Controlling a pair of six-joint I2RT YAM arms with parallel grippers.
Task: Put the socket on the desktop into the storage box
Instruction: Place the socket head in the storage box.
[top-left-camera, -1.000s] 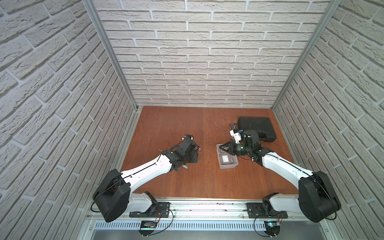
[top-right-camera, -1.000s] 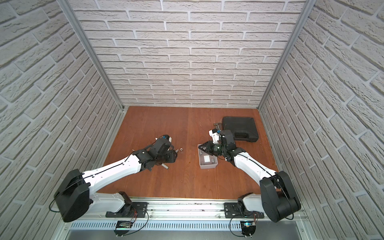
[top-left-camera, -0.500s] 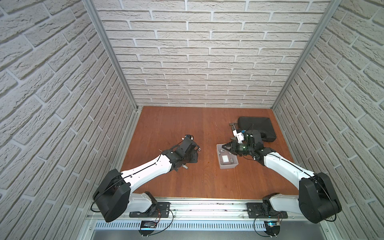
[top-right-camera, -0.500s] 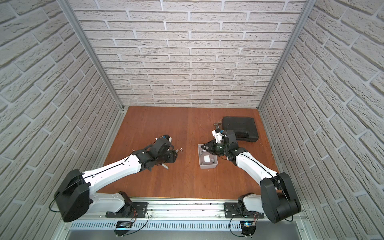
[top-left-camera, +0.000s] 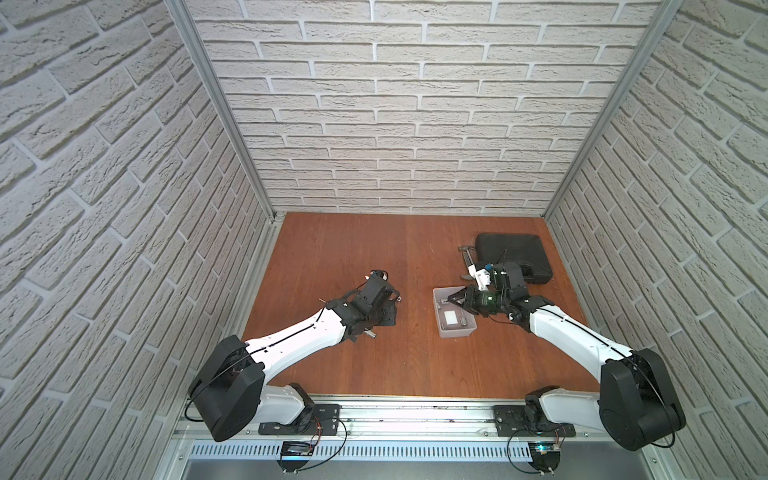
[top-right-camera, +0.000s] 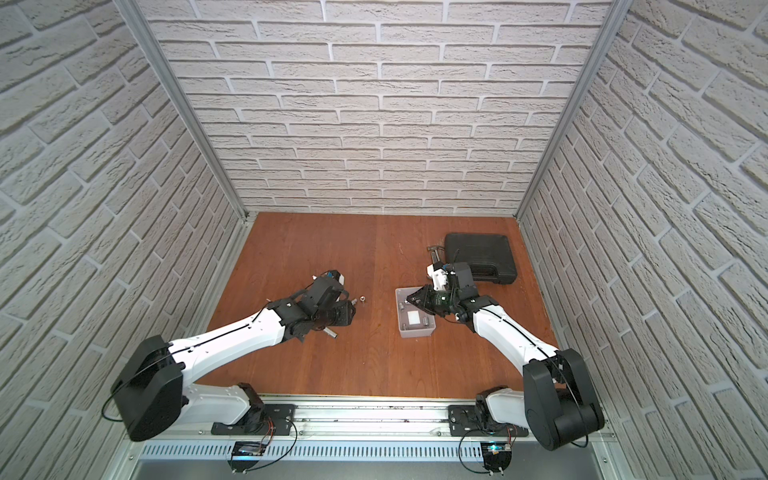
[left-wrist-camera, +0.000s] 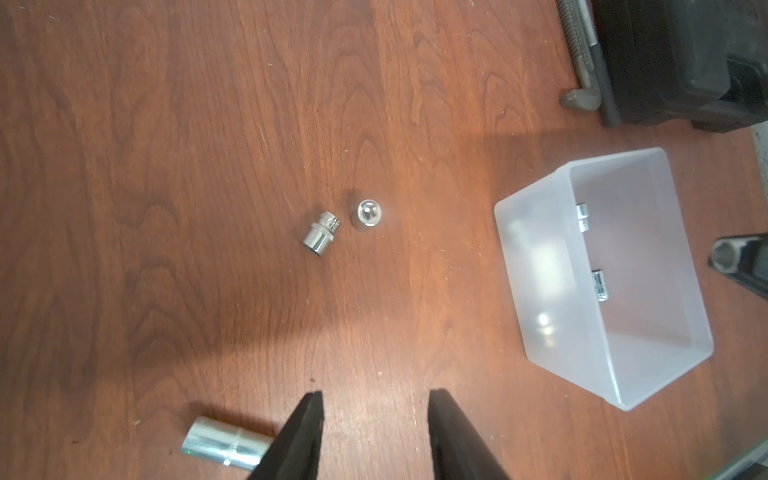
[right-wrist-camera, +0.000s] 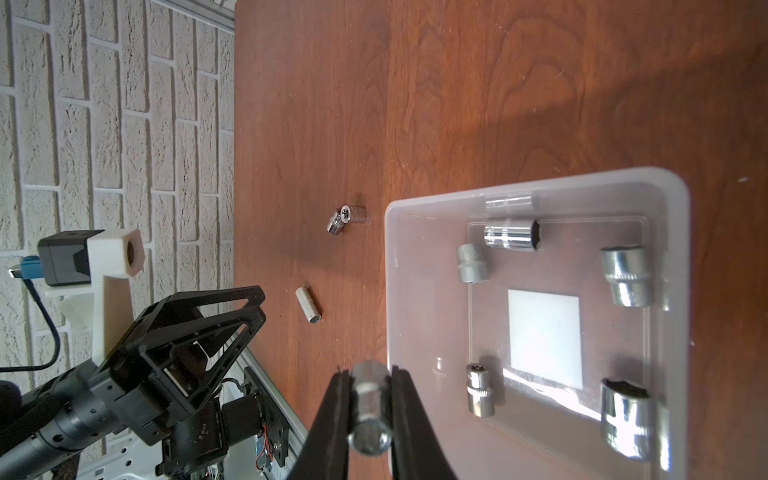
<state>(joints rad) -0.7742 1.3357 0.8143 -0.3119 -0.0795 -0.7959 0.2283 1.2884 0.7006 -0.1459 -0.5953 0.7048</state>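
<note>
**Top views.** Right gripper (top-left-camera: 451, 298): poised at the far corner of the storage box (top-left-camera: 457, 332). The box stands on the desktop (top-left-camera: 353, 257), near a black tool case (top-left-camera: 511, 253).

**Left wrist.** Left gripper (left-wrist-camera: 376, 399): jaws spread, empty, above bare wood. Loose stock on the desktop: one long socket (left-wrist-camera: 226, 449) just beside a finger, and two short sockets (left-wrist-camera: 320, 232) ahead, close together. The box lies off to one side.

**Right wrist.** Right gripper pinching the held socket (right-wrist-camera: 370, 409) by its sides, at the box's near wall. Whether it has cleared the rim is hard to judge from this angle. Five stored sockets (right-wrist-camera: 511, 234) lie on the box floor.

**Handling note.** Carry the held socket further in, over the white patch (right-wrist-camera: 544, 338). Lower it close to the floor, then part the jaws. A release at the rim would likely bounce it back out.
</note>
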